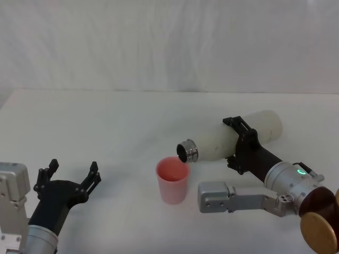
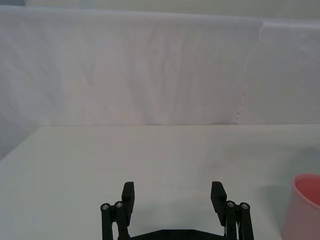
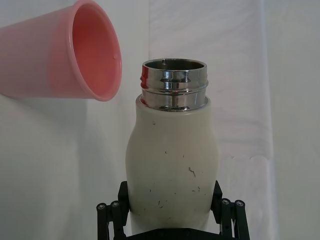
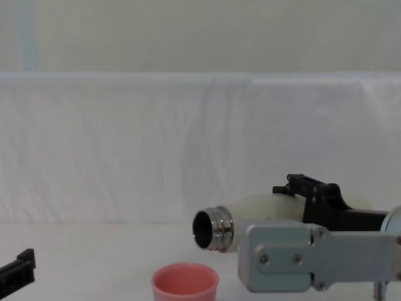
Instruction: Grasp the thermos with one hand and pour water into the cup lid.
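The thermos [image 1: 233,138] was held off the white desk [image 1: 106,127] by the right claw [image 1: 242,145], whose black jaws were clamped around the cream body a little past its middle, toward the base. The bottle was tipped almost to horizontal, and its shiny threaded steel neck [image 4: 213,230] was pointed toward the cup lid [image 1: 172,180]. Seen from the head camera, the open mouth was placed just above and beside the far right part of the cup lid's rim; whether the two were touching could not be told. No water could be made out between them. In the right wrist view the thermos [image 3: 172,165] was framed between the two black fingers [image 3: 111,220], with small dark specks scattered over its surface, and the cup lid [image 3: 75,55] was seen just beside the neck, its pink interior showing.

The cup lid was standing upright on the desk. The left claw [image 1: 72,174] was held well to the left of the cup lid, low over the desk, with its jaws spread apart and nothing between them.
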Motion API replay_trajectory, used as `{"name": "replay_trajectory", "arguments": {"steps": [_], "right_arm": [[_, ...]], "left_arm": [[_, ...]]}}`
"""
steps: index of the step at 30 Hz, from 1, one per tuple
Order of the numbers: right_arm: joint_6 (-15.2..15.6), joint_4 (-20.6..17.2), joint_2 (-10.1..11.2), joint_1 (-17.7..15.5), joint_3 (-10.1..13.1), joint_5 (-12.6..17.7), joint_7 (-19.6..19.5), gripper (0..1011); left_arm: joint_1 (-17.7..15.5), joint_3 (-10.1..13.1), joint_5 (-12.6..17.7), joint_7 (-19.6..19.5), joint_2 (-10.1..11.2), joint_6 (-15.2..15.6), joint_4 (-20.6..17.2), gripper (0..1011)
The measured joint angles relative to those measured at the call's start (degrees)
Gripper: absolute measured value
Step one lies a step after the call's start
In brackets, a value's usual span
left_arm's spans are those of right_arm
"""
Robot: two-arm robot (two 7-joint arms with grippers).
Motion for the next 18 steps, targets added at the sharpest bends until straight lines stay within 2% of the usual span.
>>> {"name": "replay_trajectory", "arguments": {"steps": [18], "right_arm": [[1.2, 0.8, -0.3, 1.3, -1.7, -2.8, 0.2, 958]], "left_arm": [[0.0, 0.0, 0.0, 0.0, 0.0, 0.0, 0.0, 1001]]}}
